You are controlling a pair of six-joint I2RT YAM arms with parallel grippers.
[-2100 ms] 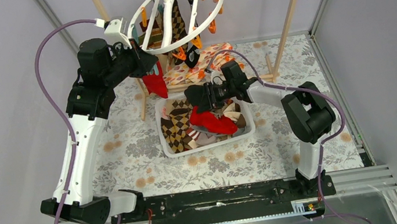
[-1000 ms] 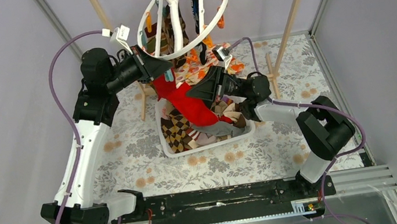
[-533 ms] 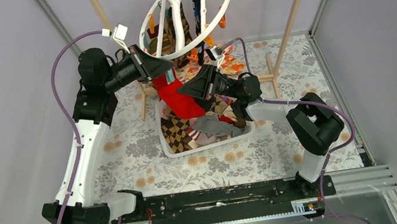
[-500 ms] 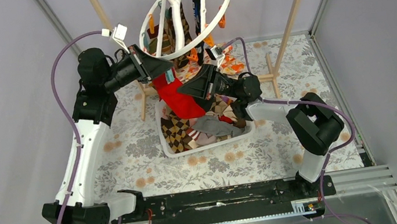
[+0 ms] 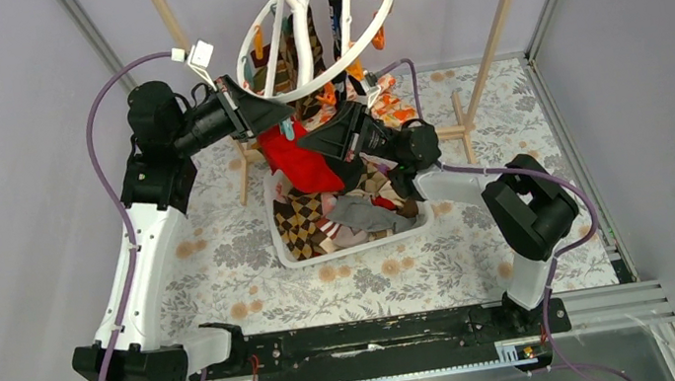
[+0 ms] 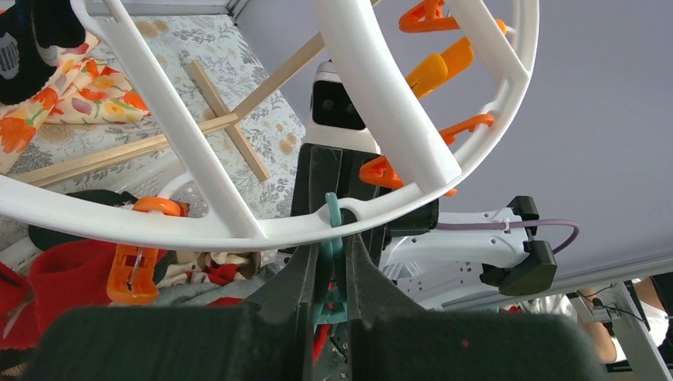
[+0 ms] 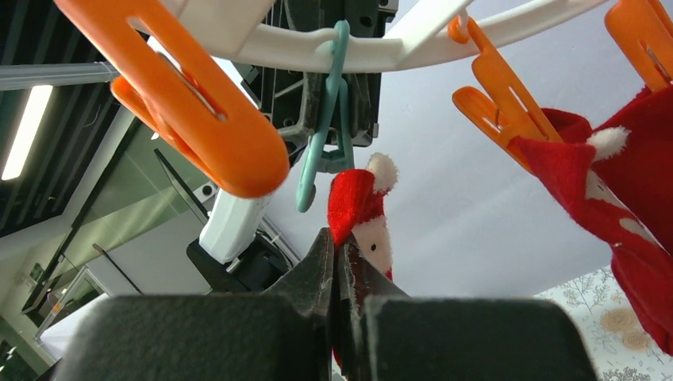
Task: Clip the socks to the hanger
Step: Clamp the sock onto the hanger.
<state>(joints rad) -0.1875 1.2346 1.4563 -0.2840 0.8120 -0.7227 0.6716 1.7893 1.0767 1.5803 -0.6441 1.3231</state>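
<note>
Raised since the earlier frames, the right gripper (image 7: 337,248), closed on a red sock (image 7: 359,208), brings the sock's end just beside the teal clip (image 7: 321,151), which the left gripper (image 6: 333,255) pinches on the hanger (image 5: 323,83). Several socks (image 5: 298,44) already hang clipped. This one is not yet clipped, and more lie in the basket (image 5: 353,245).

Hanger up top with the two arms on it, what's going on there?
The left hand is pinching a teal clip on the white hanger, while the right hand holds a red sock up just beside that clip. The sock is not in the clip yet. A second red sock already hangs from an orange clip, and more socks lie in the white basket below.
</note>
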